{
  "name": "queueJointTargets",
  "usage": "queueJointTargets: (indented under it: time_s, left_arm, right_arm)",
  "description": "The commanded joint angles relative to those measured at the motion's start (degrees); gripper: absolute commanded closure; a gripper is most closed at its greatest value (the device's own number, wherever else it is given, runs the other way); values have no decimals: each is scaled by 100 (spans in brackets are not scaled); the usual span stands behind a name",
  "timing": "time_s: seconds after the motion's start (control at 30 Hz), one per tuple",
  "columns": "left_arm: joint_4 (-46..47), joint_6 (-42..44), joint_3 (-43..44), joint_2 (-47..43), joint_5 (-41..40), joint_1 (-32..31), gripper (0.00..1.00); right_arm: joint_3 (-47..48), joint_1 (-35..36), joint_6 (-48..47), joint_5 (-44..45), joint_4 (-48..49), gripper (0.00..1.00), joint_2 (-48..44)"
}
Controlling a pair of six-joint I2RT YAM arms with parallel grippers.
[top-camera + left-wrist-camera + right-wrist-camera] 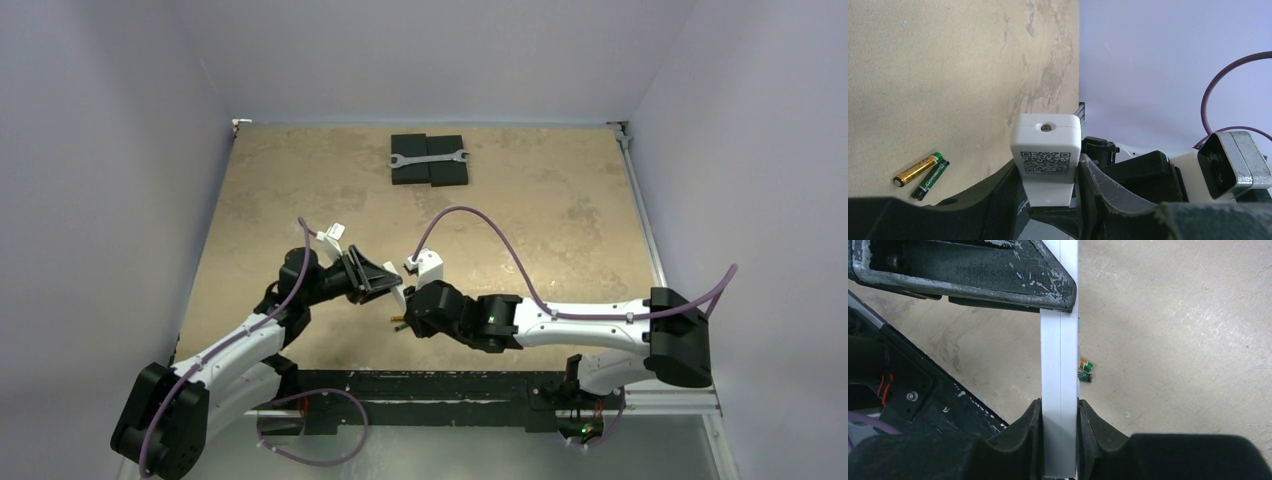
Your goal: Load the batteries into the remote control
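The slim white remote control (1046,150) hangs in the air between both grippers, with a QR label on the end that faces the left wrist camera. My left gripper (1048,169) is shut on one end of it. My right gripper (1059,405) is shut on the other end, its pads pressed flat against both faces of the remote control (1059,365), which shows edge-on there. The two batteries, one gold (918,170) and one dark green (930,180), lie side by side on the table below. In the top view the grippers meet near the remote control (400,297).
A silver wrench (428,158) lies across two black blocks (430,175) at the back of the tan table (560,220). A black rail (420,385) runs along the near edge, and pale walls close in the sides.
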Motion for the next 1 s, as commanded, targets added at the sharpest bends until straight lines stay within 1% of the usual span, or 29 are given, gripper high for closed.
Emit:
queueJointTargets:
  time_s: [0.0, 0.13, 0.23, 0.4, 0.5, 0.57, 0.7, 0.8, 0.87, 0.97]
  left_arm:
    - [389, 148, 74, -54, 261, -11, 84]
    - [425, 225, 42, -1, 316, -11, 65]
    - [430, 334, 77, 76, 413, -11, 57]
    - [353, 580, 216, 171, 618, -11, 48]
    - [328, 728, 270, 179, 733, -11, 44]
    - [316, 827, 314, 160, 837, -11, 38]
    - [341, 976, 412, 112, 1128, -11, 35]
    - [296, 1079, 523, 92, 1336, -11, 33]
    - [195, 1185, 603, 91, 1461, -11, 33]
    - [-54, 1402, 754, 95, 1632, -11, 33]
  right_arm:
    - [99, 16, 140, 200, -28, 100, -99]
    - [-53, 19, 162, 49, 89, 100, -229]
    - [-108, 14, 98, 51, 87, 100, -345]
    - [-134, -9, -105, -11, -23, 100, -495]
    - [-198, -80, -201, -206, -37, 100, -615]
    - [-257, -151, -284, -380, -11, 100, -745]
    - [-427, -466, -498, -949, -22, 100, -1153]
    - [-602, -921, -694, -1909, 74, 100, -1505]
    - [-641, -1150, -848, -2306, 36, 100, -1684]
    - [-657, -1307, -1015, -2888, 8, 100, -1861]
